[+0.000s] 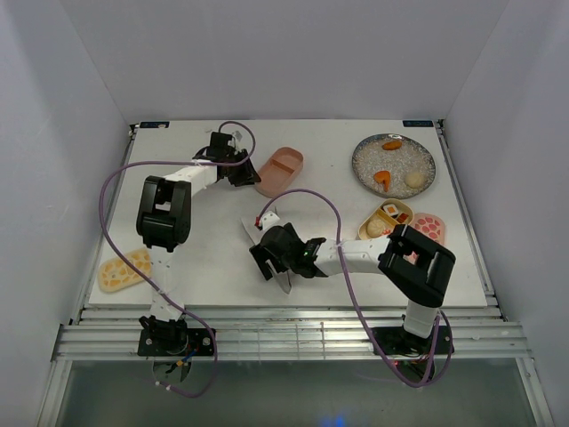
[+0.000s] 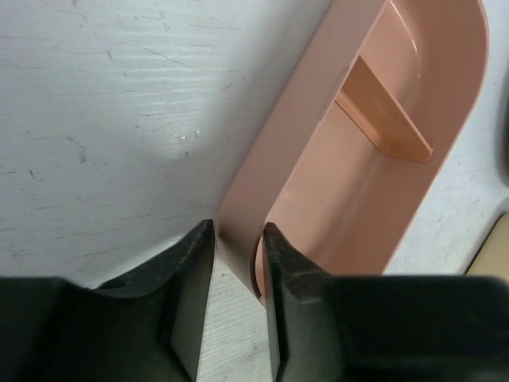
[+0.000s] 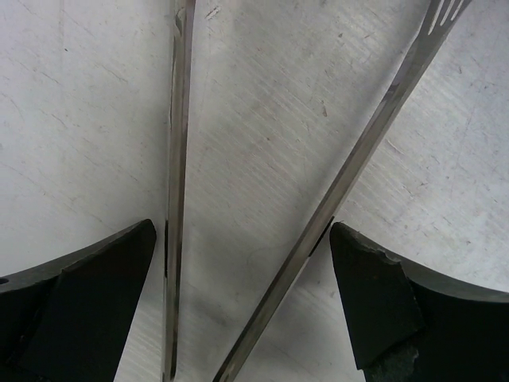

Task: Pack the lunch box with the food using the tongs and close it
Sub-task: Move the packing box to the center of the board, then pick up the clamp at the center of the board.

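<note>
The empty pink tray (image 1: 283,169) of the lunch box lies at the back centre, its divider showing in the left wrist view (image 2: 382,119). My left gripper (image 1: 247,175) (image 2: 238,235) straddles its near corner wall, one finger outside and one inside. I cannot tell whether the jaws pinch the wall. The silvery tongs (image 1: 284,280) sit mid-table at my right gripper (image 1: 269,258) (image 3: 242,239). Its wide jaws stand around both spread tong arms (image 3: 176,159). The tan-yellow tray (image 1: 364,229) holds some food. More food (image 1: 383,179) lies on the grey plate (image 1: 360,165).
A pink pebble-patterned lid (image 1: 429,227) lies right of the tan tray, and a yellow one (image 1: 124,269) at the near left edge. White walls enclose the table on three sides. A tan edge (image 2: 497,247) shows at the right of the left wrist view.
</note>
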`<control>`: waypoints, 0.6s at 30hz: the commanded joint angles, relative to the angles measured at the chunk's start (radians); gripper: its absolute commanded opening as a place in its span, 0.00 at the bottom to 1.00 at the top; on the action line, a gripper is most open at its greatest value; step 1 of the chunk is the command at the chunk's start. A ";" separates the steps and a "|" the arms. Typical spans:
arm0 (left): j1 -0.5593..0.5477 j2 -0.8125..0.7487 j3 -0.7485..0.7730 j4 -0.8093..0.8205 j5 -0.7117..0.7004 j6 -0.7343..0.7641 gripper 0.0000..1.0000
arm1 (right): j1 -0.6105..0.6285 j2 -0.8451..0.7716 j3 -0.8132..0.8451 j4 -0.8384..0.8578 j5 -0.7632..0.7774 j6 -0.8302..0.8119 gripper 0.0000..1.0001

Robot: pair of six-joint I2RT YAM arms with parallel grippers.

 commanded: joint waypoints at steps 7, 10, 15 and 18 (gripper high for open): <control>0.006 -0.081 -0.038 -0.010 0.007 -0.014 0.63 | 0.009 0.047 0.017 0.046 0.035 0.038 0.93; 0.006 -0.121 -0.034 -0.056 -0.059 -0.032 0.81 | 0.012 0.049 0.011 0.048 0.060 0.056 0.87; 0.020 -0.207 0.032 -0.200 -0.267 -0.061 0.98 | 0.012 0.030 0.012 0.005 0.087 0.073 0.69; 0.055 -0.314 0.022 -0.253 -0.322 -0.092 0.98 | 0.009 -0.038 -0.009 -0.042 0.116 0.059 0.62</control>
